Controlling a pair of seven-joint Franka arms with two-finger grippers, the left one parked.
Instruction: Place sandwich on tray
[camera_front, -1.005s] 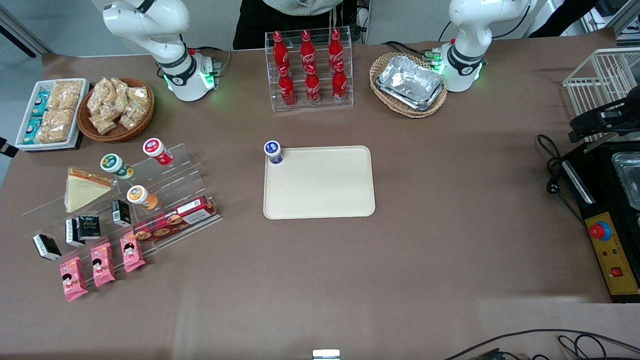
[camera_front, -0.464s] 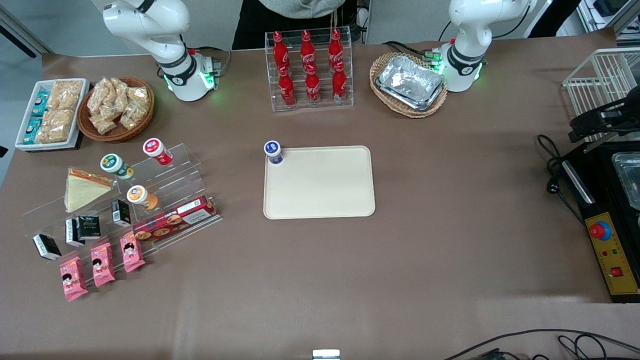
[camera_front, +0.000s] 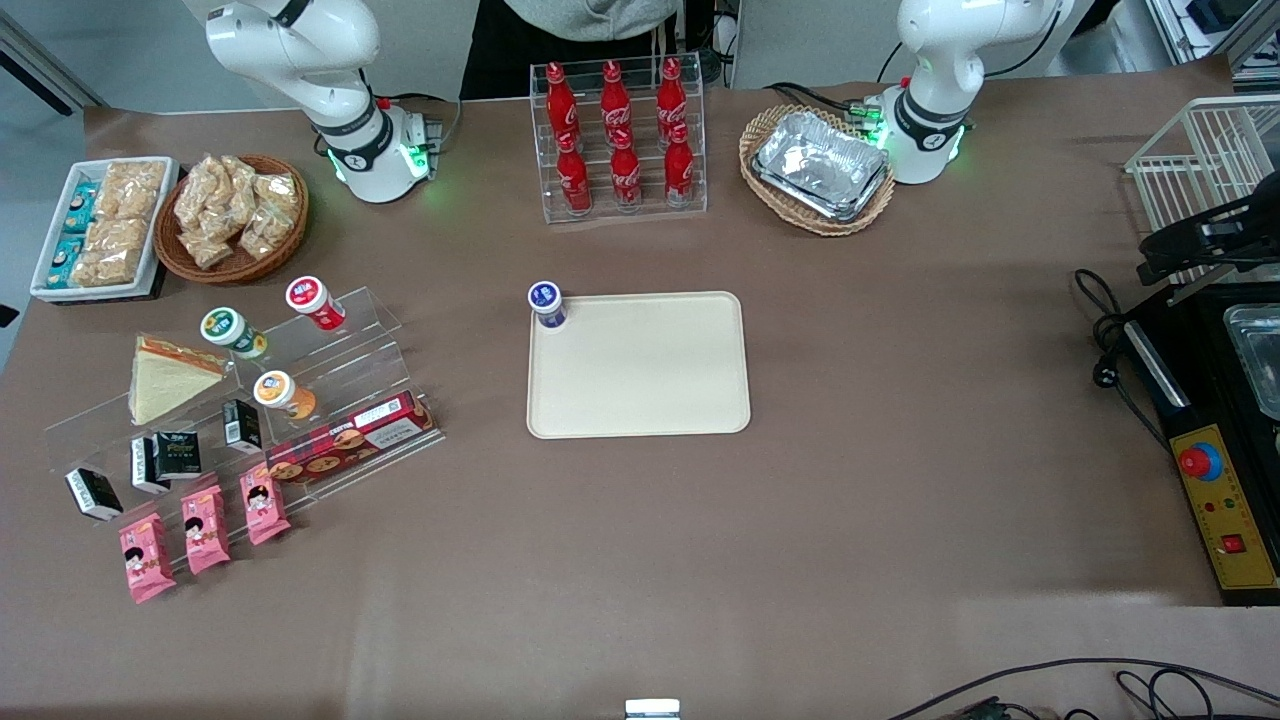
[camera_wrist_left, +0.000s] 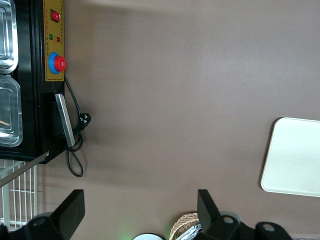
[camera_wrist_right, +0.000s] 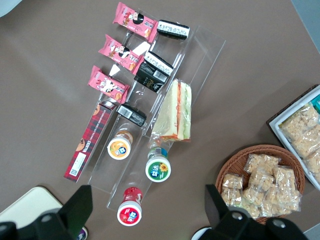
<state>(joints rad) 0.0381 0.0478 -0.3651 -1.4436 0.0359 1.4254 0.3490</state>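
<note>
The sandwich (camera_front: 165, 380) is a clear-wrapped triangular wedge with cream bread. It lies on the clear acrylic step rack (camera_front: 330, 400) toward the working arm's end of the table. In the right wrist view it shows its orange-red and green filling edge (camera_wrist_right: 176, 112). The cream-beige tray (camera_front: 640, 365) lies flat mid-table, with a purple-lidded cup (camera_front: 547, 303) at one corner. The tray's edge shows in the right wrist view (camera_wrist_right: 22, 206) and in the left wrist view (camera_wrist_left: 295, 160). My gripper (camera_wrist_right: 148, 202) is open and empty, high above the rack, apart from the sandwich. It is out of the front view.
The rack also holds lidded cups (camera_front: 233, 331), black cartons (camera_front: 178, 453), a red biscuit box (camera_front: 350, 440) and pink snack packets (camera_front: 205, 530). A snack basket (camera_front: 232, 218), a white snack dish (camera_front: 100, 225), a cola bottle rack (camera_front: 620, 140) and foil trays (camera_front: 820, 165) stand farther from the camera.
</note>
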